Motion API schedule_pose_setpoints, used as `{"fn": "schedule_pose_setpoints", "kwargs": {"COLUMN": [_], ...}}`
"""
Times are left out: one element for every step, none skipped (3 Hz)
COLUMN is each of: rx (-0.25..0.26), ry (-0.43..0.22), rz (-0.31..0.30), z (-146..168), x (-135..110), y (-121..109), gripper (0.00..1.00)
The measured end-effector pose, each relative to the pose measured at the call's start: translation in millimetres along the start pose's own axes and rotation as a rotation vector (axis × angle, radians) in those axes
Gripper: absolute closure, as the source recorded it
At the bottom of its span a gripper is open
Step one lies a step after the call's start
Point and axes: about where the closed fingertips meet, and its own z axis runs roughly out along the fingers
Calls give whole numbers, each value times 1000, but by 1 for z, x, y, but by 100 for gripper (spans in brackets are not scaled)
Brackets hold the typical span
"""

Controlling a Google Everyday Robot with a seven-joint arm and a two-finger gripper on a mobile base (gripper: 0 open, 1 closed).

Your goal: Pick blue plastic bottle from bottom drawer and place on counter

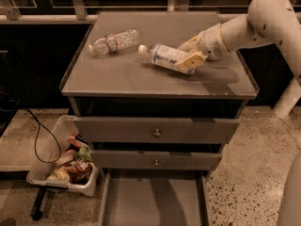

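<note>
The blue plastic bottle, white cap pointing left, lies tilted over the middle of the counter. My gripper reaches in from the right and is shut on the bottle's base end, holding it just above or at the counter surface. The bottom drawer is pulled open below, its grey floor bare.
A crinkly clear bottle lies on the counter's back left. Two upper drawers with round knobs are closed. A white bin of snack packets sits on the floor at left, with a black cable beside it.
</note>
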Motion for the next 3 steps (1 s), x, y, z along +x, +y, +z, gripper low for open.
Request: {"fn": "schedule_pose_setpoints", "kwargs": {"rx": [0,0,0], "ry": [0,0,0], "rz": [0,0,0], "z": [0,0,0], "x": [0,0,0], "y": [0,0,0], "gripper": [75,52,29]}}
